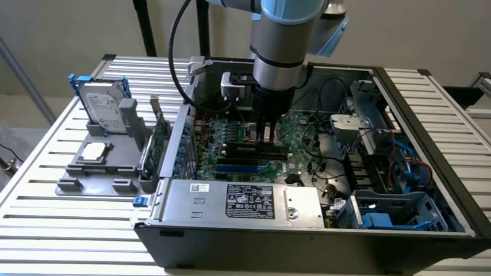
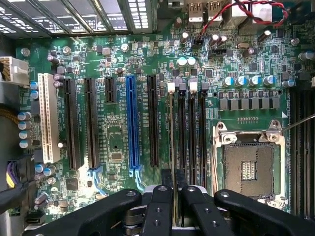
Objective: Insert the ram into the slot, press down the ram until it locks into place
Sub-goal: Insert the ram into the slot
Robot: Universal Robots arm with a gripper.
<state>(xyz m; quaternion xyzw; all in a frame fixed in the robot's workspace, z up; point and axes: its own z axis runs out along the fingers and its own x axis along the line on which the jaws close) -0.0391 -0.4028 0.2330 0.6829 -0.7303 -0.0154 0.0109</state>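
The pincer (image 2: 173,181) is clamped narrowly on the ram (image 2: 171,132), which stands edge-on along the slot (image 2: 171,88); three vacant sockets (image 2: 193,132) lie just beside.

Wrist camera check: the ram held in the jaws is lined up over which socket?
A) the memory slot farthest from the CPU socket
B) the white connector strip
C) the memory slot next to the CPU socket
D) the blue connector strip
A: the ram, edge-on between the jaws, runs along the slot farthest from the CPU socket, with three like slots between them.
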